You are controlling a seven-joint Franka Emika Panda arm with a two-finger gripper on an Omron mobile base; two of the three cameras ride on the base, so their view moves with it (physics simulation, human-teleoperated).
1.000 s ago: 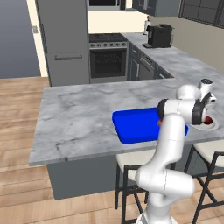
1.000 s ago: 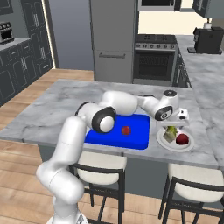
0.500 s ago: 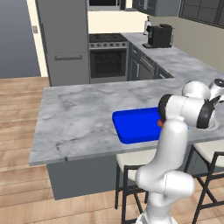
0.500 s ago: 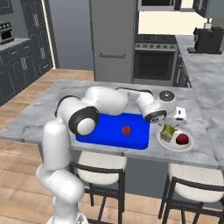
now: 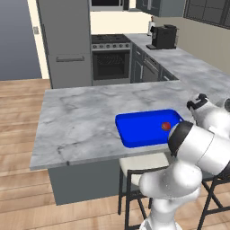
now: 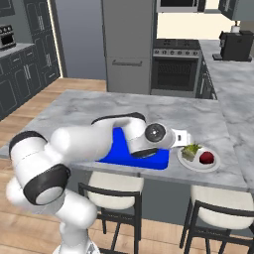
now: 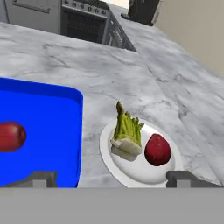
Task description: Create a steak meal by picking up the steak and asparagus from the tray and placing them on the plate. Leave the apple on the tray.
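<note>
We count one pale white-grey round plate (image 7: 131,173) on the grey marbled counter (image 7: 100,74), just beside the right edge of one bright blue rectangular tray (image 7: 48,131) with a low rim.

On the plate we find two items: one olive yellow-green asparagus bundle (image 7: 127,133), pointed tip aimed away from the hand camera, and one dark red-maroon steak lump (image 7: 157,149) just to its right, close beside it; we cannot tell whether they touch. From the right base camera the same pair sits on the plate (image 6: 196,164): asparagus (image 6: 190,151), steak (image 6: 206,158).

One round bright red apple (image 7: 11,136) lies on the tray, alone, well apart from the plate. From the left base camera it shows as a single red ball (image 5: 166,126) near the tray's (image 5: 143,128) right end.

The gripper (image 7: 111,178) hangs above the plate's near edge, its two dark fingertips (image 7: 41,177) spread wide, with nothing between them.
</note>
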